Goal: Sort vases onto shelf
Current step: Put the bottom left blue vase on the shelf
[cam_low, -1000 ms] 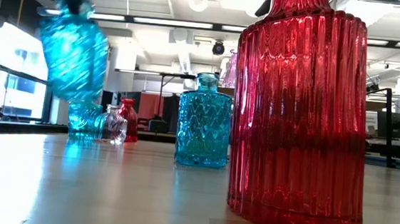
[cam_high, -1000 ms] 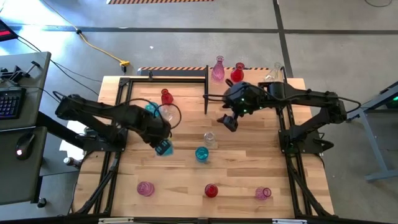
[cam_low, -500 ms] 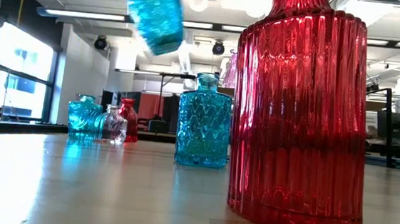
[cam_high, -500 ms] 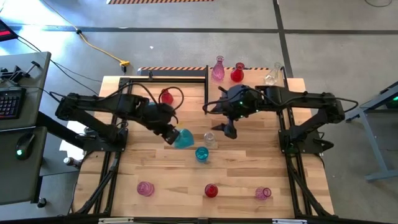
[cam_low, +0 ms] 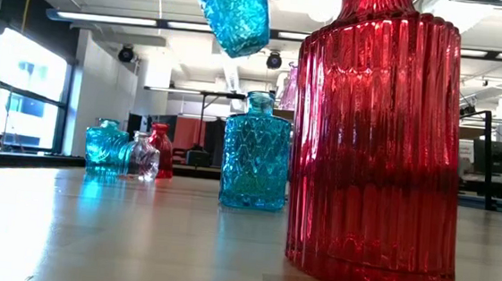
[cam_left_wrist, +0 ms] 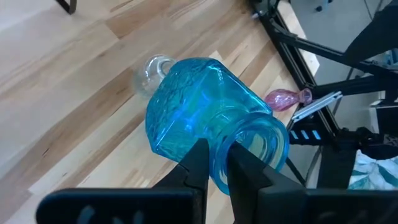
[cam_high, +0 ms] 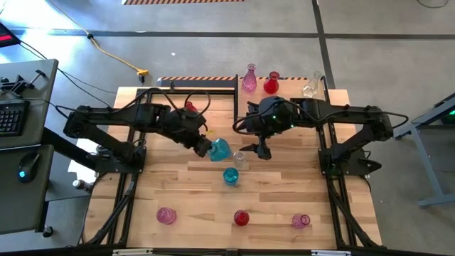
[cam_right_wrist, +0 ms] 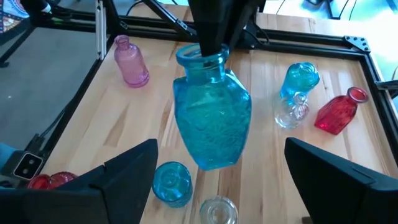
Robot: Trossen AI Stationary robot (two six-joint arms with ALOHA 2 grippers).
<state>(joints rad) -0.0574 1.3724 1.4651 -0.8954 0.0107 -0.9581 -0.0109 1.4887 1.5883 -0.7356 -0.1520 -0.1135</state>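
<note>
The left gripper (cam_high: 205,146) pinches the rim of a turquoise-blue faceted glass vase (cam_high: 219,149), one finger inside the mouth, and holds it clear of the planked wooden bench (cam_high: 284,192) near the bench's middle; the right gripper (cam_high: 260,151) hangs just beside it, fingers spread wide and empty.

Under and around the lifted vase stand a small clear glass bottle (cam_high: 239,158) and a squat turquoise-blue glass jar (cam_high: 230,176); room there is tight. The near edge carries a pink ribbed vase (cam_high: 166,215), a red ribbed glass vase (cam_high: 242,217) and a pink bottle (cam_high: 301,221), well apart, with bare planks between. At the far edge stand a tall-necked pink vase (cam_high: 249,79), a round red vase (cam_high: 271,84) and a clear vase (cam_high: 311,86).

The right wrist view shows the held vase hanging neck-up, and a turquoise, clear and red cluster (cam_right_wrist: 301,96) beyond it; the low view shows the vase's base (cam_low: 235,14) well above the bench top; the red ribbed vase fills that view's right side.
</note>
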